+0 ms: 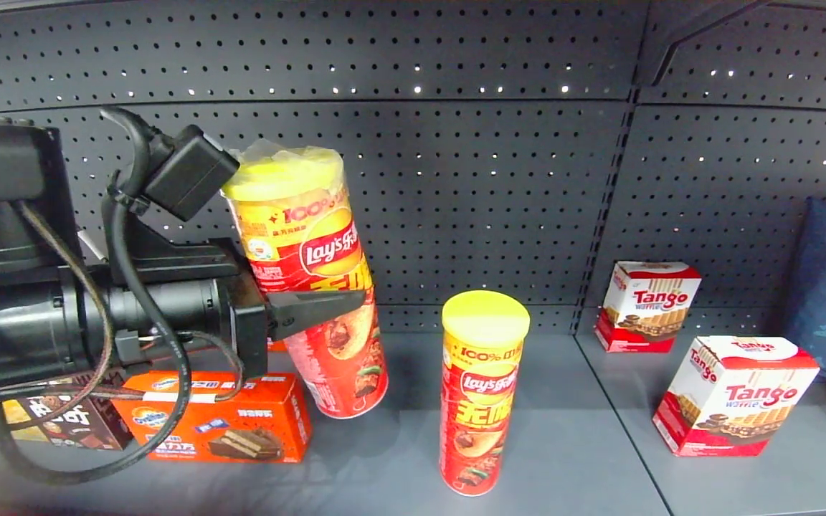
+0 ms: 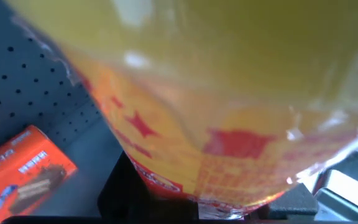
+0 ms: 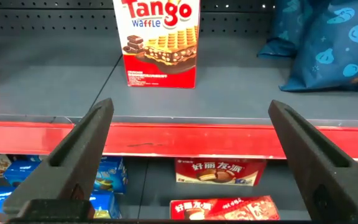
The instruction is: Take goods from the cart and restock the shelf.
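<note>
One tilted red-and-yellow cardboard crisp tube [image 1: 305, 244] clamped in left claw [image 1: 330, 302], centre-left: straighten before lowering onto grey metal shelf [image 1: 571, 444]. Right claw [image 3: 191, 106] wide, empty.

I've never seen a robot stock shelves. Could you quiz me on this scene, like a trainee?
1. True or false: the tall red chip can with yellow lid in the left gripper is tilted.
2. How many red-and-white cardboard waffle boxes sit on the grey metal shelf? A one, B two, C four.
3. Fill in: the right gripper is ___.
Key: 1 true; 2 B; 3 open.
</note>
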Controlling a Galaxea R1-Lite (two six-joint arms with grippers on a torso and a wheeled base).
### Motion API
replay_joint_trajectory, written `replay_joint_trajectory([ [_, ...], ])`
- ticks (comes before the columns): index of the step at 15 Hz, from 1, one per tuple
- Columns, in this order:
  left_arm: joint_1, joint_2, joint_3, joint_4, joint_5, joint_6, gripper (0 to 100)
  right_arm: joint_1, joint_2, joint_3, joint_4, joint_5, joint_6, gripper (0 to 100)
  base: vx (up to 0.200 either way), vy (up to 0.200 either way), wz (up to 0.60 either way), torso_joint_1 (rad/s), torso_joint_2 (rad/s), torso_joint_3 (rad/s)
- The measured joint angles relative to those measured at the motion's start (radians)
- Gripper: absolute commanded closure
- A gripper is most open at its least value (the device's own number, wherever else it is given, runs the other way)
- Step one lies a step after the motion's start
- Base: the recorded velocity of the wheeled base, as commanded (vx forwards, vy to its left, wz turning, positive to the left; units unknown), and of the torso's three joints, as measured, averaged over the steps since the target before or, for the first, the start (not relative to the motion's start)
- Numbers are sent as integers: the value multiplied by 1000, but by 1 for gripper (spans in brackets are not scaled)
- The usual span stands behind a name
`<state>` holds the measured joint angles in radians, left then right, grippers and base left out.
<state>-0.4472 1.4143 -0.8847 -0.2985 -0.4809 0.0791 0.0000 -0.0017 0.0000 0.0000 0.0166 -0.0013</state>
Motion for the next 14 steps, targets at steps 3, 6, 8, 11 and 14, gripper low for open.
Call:
replay_joint_trajectory([
  [3,71,87,0,-149,-88,42,100,0,0,0,0,0,0,0,0,0,0,0,0,0],
  [6,108,189,-27,-240,-166,52,100,0,0,0,0,0,0,0,0,0,0,0,0,0],
  [8,103,232,-40,-239,-184,74,100,0,0,0,0,0,0,0,0,0,0,0,0,0],
  [11,79,279,-61,-161,-195,128,100,0,0,0,0,0,0,0,0,0,0,0,0,0],
  [14,70,308,-164,44,-198,200,100,0,0,0,0,0,0,0,0,0,0,0,0,0],
])
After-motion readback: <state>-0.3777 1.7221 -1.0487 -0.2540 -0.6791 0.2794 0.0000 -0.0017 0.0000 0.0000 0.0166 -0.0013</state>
